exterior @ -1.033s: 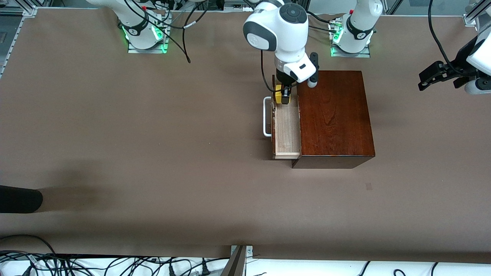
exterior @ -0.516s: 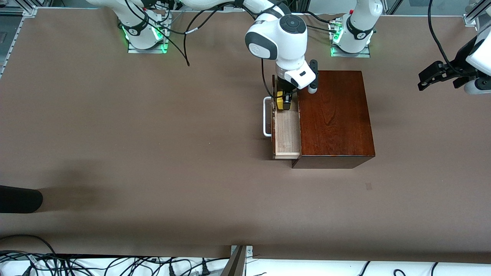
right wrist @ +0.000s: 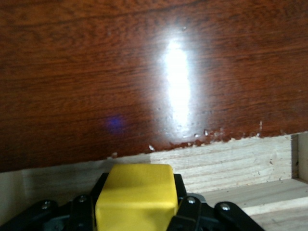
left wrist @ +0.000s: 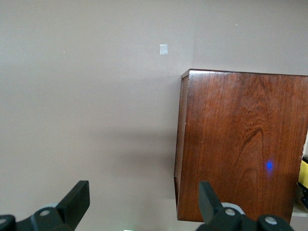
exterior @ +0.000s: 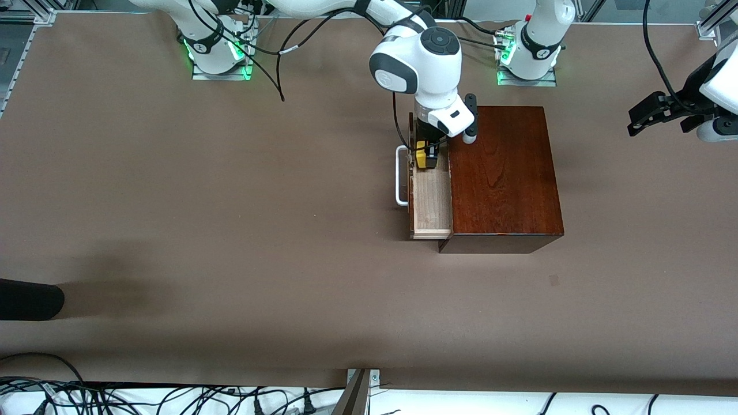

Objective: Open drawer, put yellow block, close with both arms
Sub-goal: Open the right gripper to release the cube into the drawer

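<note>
Right gripper point(exterior: 427, 154), clenched on the yellow block point(exterior: 423, 155), holds it low inside the open drawer point(exterior: 431, 199) at the end farthest from the front camera, just beside the box point(exterior: 504, 173), ready for release. The tray's bare floor toward the camera leaves room. Left gripper point(exterior: 654, 112), fingers spread, waits over the table point(exterior: 230, 230) at the left arm's end.
</note>
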### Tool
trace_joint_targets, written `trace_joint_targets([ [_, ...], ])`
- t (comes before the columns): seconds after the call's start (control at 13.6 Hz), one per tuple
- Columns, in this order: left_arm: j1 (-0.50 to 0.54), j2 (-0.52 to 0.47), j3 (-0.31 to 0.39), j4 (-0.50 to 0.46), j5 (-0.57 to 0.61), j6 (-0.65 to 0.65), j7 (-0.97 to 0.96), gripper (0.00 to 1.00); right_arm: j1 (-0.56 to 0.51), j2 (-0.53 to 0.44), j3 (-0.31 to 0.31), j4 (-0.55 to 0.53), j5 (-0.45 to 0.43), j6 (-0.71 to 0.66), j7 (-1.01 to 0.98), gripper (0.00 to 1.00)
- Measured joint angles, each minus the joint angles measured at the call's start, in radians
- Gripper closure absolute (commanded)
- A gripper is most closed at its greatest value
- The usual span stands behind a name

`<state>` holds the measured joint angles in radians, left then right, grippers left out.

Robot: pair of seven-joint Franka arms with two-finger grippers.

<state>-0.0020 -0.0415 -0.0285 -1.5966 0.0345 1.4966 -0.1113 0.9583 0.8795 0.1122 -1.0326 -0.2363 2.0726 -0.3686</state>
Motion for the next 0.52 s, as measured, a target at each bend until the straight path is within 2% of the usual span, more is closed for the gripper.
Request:
trace_joint_targets([
  [0.52, -0.001, 0.000, 0.000, 0.000, 0.000, -0.006, 0.000, 0.00, 0.002, 0.026, 0.000, 0.001, -0.002, 0.016, -0.006, 0.93],
])
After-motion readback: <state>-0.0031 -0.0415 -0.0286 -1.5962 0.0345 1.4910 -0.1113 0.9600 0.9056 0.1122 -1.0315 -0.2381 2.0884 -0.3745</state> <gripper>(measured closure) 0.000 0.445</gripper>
